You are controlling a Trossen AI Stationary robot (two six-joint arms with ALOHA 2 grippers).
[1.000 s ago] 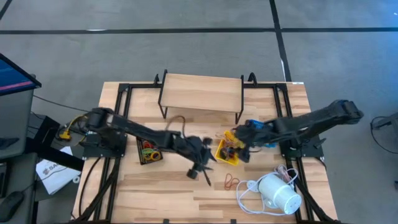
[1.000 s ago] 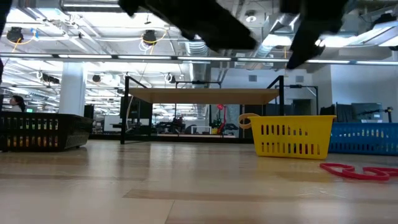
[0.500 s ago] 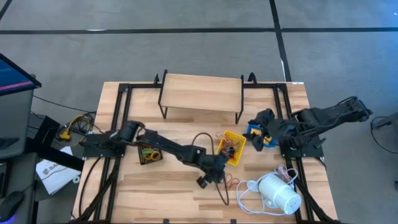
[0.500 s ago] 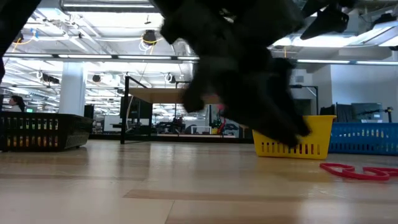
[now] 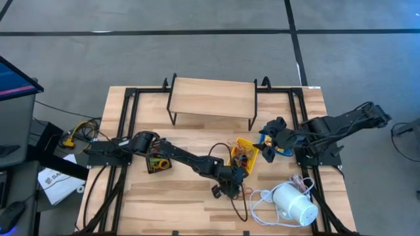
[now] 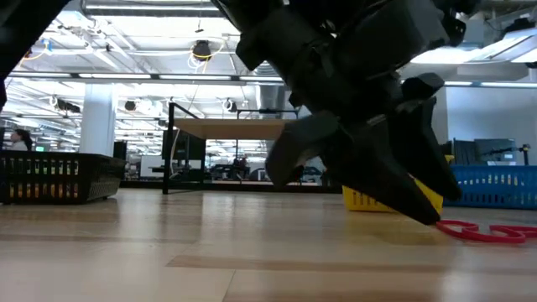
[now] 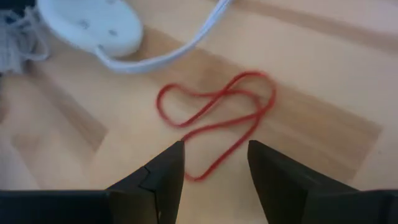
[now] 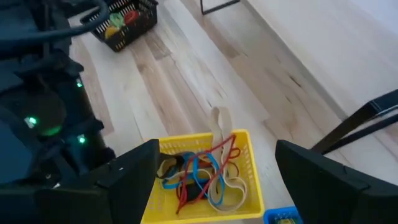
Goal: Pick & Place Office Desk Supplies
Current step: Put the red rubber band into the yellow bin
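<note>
your left claw (image 7: pixel 214 165) is low over the worktop (image 5: pixel 184 203), its two fingers parted and holding nothing. in the left wrist view the red rubber band (image 7: pixel 217 118) lies flat on the wood just ahead of the fingertips, and one end of its loop reaches into the gap between them. in the high view this claw (image 5: pixel 223 190) is near the front middle of the worktop, with the band (image 5: pixel 244 192) just beside it. the white device (image 5: pixel 294 203) and its white cord (image 7: pixel 168 53) are near, on the far side of the band.

your right claw (image 8: pixel 214 180) waits above the yellow tray (image 8: pixel 205 177), wide open and empty. this tray already holds several bands, red, blue and pale ones. a blue tray (image 5: pixel 274 141) is beside it, and the black mesh tray (image 5: pixel 157 159) is well apart on the left.

i judge the step in hand is the approach to pick the red band. the next move calls for you to lower the left claw until the fingertips touch the wood, one on each side of a strand, then close. the band is thin and flat, so it can slip out; keep clear of the cord
</note>
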